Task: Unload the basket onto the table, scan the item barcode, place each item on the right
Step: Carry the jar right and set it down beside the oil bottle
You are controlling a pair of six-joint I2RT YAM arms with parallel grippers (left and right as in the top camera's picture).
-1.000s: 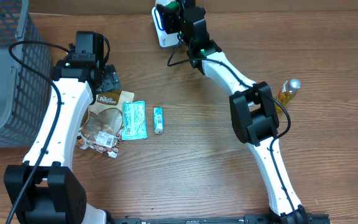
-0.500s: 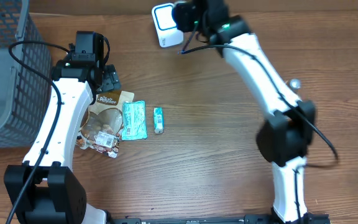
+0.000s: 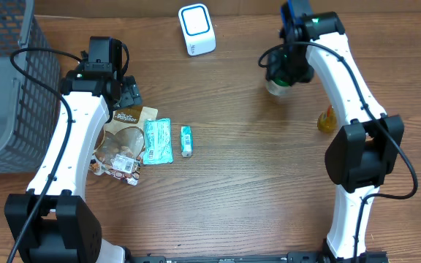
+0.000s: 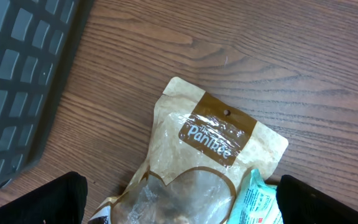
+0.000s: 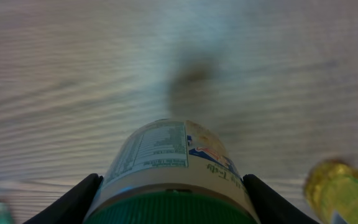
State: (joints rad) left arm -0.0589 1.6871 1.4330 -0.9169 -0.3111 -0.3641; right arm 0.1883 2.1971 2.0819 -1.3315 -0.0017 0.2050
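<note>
Wood-grain tabletop [image 3: 232,190] from above, and there's a big change. The right gripper [image 3: 282,73] was up at the white scanner box with the blue ring [image 3: 196,29] a second ago. It has now swung well clear of it, gripping the white-labelled jar with a green lid [image 3: 277,87]. The jar hangs just below that hand, and a slim amber-yellow bottle [image 3: 327,119] sits close beside it, half hidden by the arm. The left gripper [image 3: 126,93] hasn't budged and its jaws stand wide. Just in front of it lie the crinkly brown paper snack pouch [image 3: 126,124], a flat teal foil packet [image 3: 157,140] and a small green tube [image 3: 186,140]. The grey plastic mesh basket [image 3: 6,88] sits out to its side.

Left wrist view next. Both dark fingers are spread to the frame corners with nothing between them but the pouch below. It has a matte brown band and a glossy clear window. The teal packet overlaps its corner and the basket wall is off to one side.

Right wrist view now. The fingers press either flank of the ribbed green lid. The jar is a smooth cylinder with its long axis running straight away from the hand. Its lid faces the wrist, its base points at the blurred tabletop, and the printed label faces up. The yellow bottle pokes in beside one finger.
</note>
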